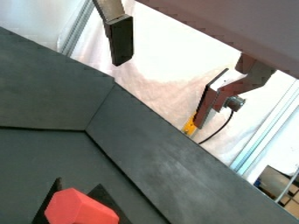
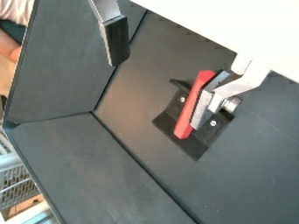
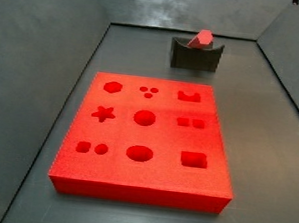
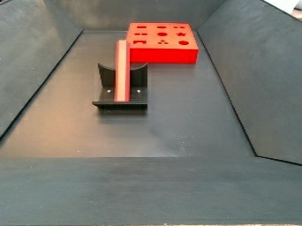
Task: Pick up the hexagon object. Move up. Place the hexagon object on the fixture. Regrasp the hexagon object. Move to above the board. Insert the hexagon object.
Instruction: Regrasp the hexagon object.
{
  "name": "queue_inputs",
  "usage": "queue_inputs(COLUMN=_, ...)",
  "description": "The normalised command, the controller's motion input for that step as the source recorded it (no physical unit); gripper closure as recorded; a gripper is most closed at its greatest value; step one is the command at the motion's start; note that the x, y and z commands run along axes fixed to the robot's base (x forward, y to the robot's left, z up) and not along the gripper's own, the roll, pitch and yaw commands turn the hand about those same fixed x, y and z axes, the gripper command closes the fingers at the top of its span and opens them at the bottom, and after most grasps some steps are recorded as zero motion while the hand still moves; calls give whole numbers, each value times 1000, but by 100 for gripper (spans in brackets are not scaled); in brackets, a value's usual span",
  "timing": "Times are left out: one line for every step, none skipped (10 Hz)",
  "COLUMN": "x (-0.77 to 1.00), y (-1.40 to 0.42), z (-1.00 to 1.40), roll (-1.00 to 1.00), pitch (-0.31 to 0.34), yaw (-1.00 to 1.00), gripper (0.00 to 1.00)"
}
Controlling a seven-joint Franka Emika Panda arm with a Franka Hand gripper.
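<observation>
A: Tool (image 2: 176, 61) up off the floor, above the fixture (image 2: 198, 122); jaws spread, nothing between the fingers (image 2: 114, 39).

B: Hexagon object (image 4: 122, 64)?

A: Lying across the fixture's notch, one end overhanging. Placed, I'd judge; regrasp, carry and insertion are left.

B: Board (image 3: 144, 133)?

A: Farther off, hexagon recess empty (side views only; neither shows the tool). A wrist view catches just the bar's end.

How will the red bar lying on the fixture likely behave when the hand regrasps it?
The red bar looks straight and matte, so probably stiff and not slippery. It rests in the fixture notch, and its flat facets make rolling unlikely. The hand is open, away from it; overhanging ends might tip if nudged.
</observation>
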Motion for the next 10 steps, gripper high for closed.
queue_inputs(x=83, y=-40, z=-2, roll=202, pitch=78, yaw=199, gripper=0)
queue_inputs(x=81, y=-45, z=-8, roll=161, pitch=42, yaw=200, gripper=0)
queue_inputs(x=32, y=45, z=-1000, roll=111, pitch=145, yaw=154, gripper=0)
queue_inputs(x=34, y=45, z=-1000, roll=108, pitch=136, yaw=149, gripper=0)
queue_inputs(x=45, y=42, z=-1000, roll=99, pitch=95, yaw=162, gripper=0)
queue_inputs(x=61, y=38, z=-1000, roll=86, pitch=34, yaw=173, gripper=0)
queue_inputs(x=71, y=36, z=-1000, roll=79, pitch=-4, yaw=168, gripper=0)
queue_inputs(x=77, y=33, z=-1000, roll=78, pitch=-29, yaw=159, gripper=0)
queue_inputs(x=92, y=28, z=-1000, roll=81, pitch=-83, yaw=124, gripper=0)
queue_inputs(x=99, y=26, z=-1000, roll=85, pitch=-97, yaw=107, gripper=0)
